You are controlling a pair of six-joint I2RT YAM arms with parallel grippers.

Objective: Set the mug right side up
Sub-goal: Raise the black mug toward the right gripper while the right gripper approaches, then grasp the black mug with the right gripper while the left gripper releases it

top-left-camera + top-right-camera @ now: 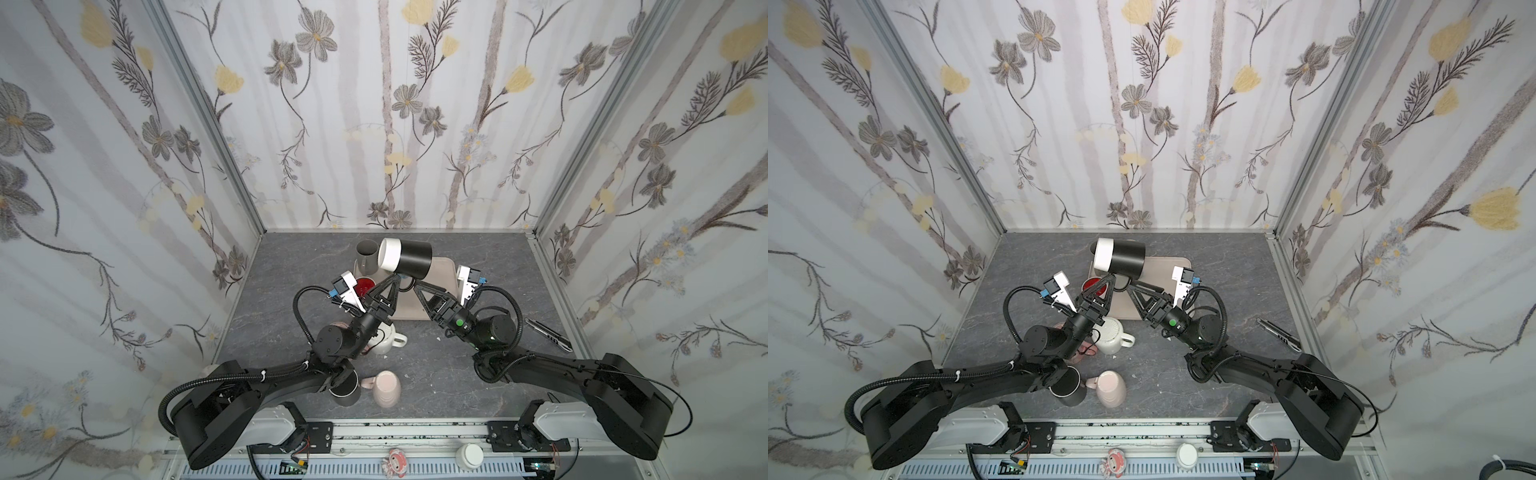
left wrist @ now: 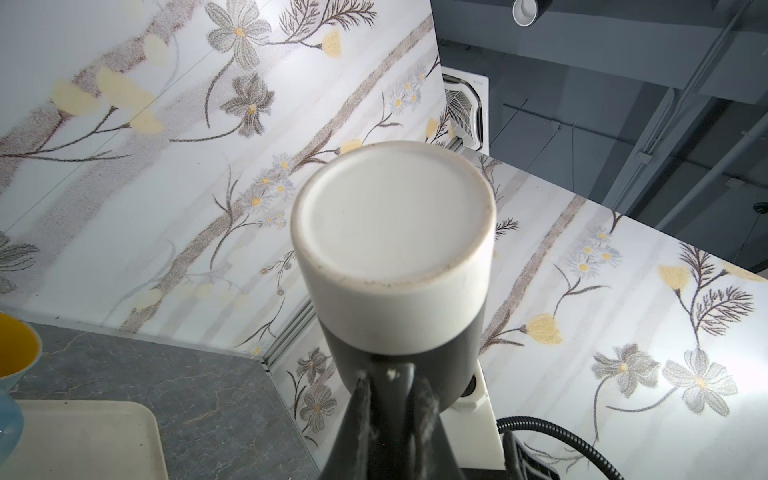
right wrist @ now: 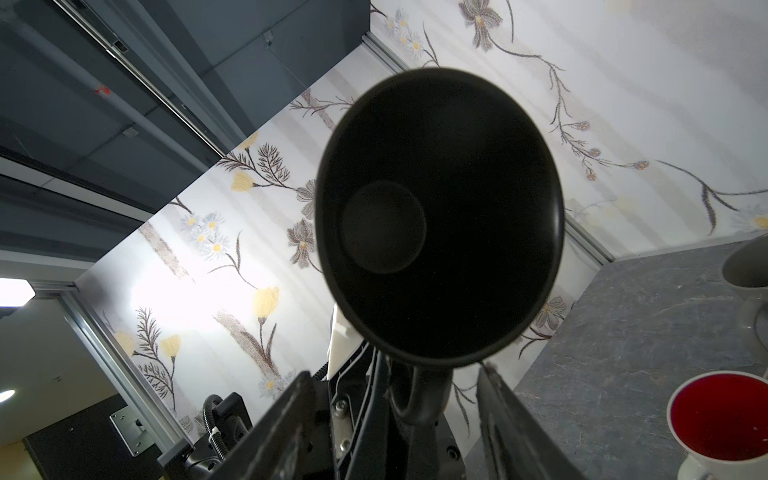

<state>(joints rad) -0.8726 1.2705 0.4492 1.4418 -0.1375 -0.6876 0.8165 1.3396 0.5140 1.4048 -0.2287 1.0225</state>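
1. While the mug (image 1: 409, 257) hangs in the air on its side over the far end of the tray (image 1: 442, 270), at 12 o'clock from the table's middle, its white base points to 9 o'clock and its mouth to 3 o'clock in both top views.
2. The left gripper (image 1: 395, 281) has its jaws pressed together on the handle (image 3: 419, 399), which hangs toward 6 o'clock. This gripper alone carries the mug.
3. The right gripper (image 3: 392, 380) has its jaws spread, one on each side of the same handle. The right wrist view shows no contact.
4. Judgement: the mug is about half turned, and a second grip or a handover appears to be the step in hand.
5. Risk: the thin handle is the only hold. A knock from the right jaws could swing the heavy body round the pinch and tip the mouth downward again.
6. Risk: two grippers crowd one short handle. The fingers may collide, or the right jaws may close on the left fingers instead of the handle.
7. Risk: if the left jaws let go before the right jaws grip firmly, the mug would drop. It could land on the tray, or strike the grey mug (image 1: 368, 252) at its 9 o'clock or the red-lined cup (image 1: 365, 286) at its 7 o'clock, both near.
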